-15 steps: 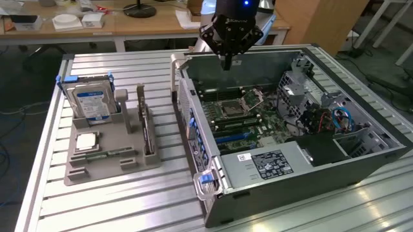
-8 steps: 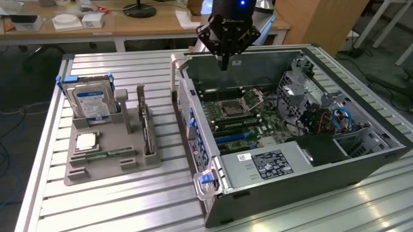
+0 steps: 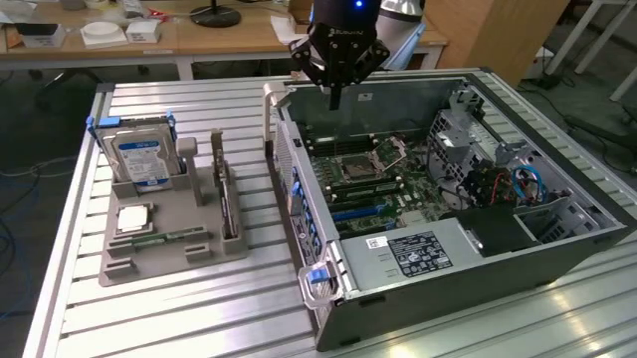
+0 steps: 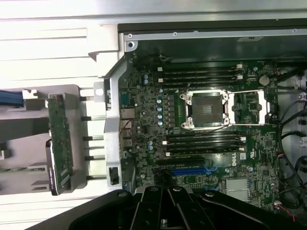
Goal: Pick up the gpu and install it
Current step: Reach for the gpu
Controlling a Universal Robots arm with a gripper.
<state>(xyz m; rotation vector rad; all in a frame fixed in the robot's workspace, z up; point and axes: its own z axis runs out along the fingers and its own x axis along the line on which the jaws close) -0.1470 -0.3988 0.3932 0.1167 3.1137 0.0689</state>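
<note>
The gpu [image 3: 227,200] stands on its long edge in a slot of a grey holder [image 3: 169,257], well apart from the pincer [image 3: 336,98] and off toward the exterior view's left of it. In the wrist view the gpu [image 4: 61,139] shows as a narrow green card seen edge-on, with a dark part at one end, and nothing touches it apart from the holder [image 4: 29,177] around it.

The pincer is fully closed, its two fingers pressed together, and it has hold of nothing. It hangs in the air over the open computer case [image 3: 448,291], fingers pointing down and clear of every part beneath. In the wrist view the pincer [image 4: 165,201] is a dark shape with the motherboard [image 4: 144,120] spread out under it.

Below the pincer lie the bare processor socket [image 4: 206,109], rows of black memory slots [image 4: 201,141] on either side of the socket, and a blue slot [image 4: 192,170].

Farther from the pincer than the gpu, a hard drive [image 3: 139,158] with a blue and white label stands upright at the far end of the holder. The holder and the case sit side by side on a ribbed metal desk [image 3: 199,313], the case directly under the pincer and the holder beside it.
</note>
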